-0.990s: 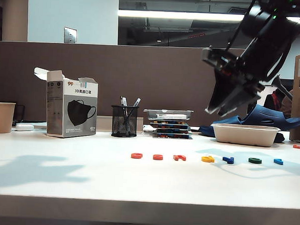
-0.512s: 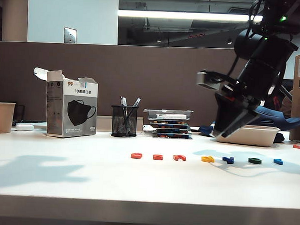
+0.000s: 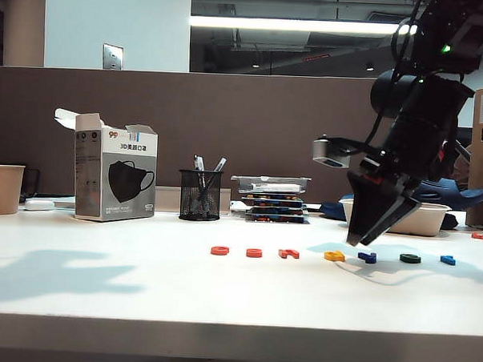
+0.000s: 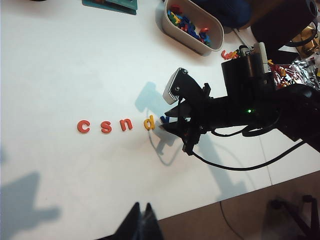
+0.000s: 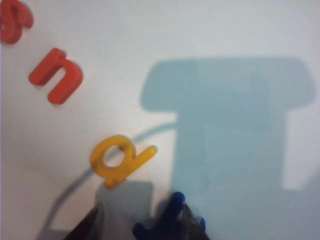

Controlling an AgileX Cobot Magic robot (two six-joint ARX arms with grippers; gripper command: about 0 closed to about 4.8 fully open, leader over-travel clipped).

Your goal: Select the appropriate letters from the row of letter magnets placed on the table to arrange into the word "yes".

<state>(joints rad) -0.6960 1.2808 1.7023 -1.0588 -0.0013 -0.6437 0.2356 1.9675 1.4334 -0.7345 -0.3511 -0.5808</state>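
The row of small flat plastic letter magnets [image 3: 332, 255] was laid out along the wide white table [image 3: 140, 289] — three red-orange letters, c [image 4: 83, 126], s [image 4: 106, 127] and n [image 4: 126, 124], then a yellow d [image 4: 149, 122], a dark blue Y shape [image 3: 367, 257], a dark green rounded e [image 3: 410, 258] and a light blue letter [image 3: 447, 260]. The right gripper [image 3: 372, 235] was held low over the row, tilted down, its black fingers spread either side of the dark blue Y shape, just beside the yellow d, with no contact discernible. The left gripper [image 4: 141, 225] was seen apart from the row, near the table's front edge — its black fingers pressed together, nothing between them.
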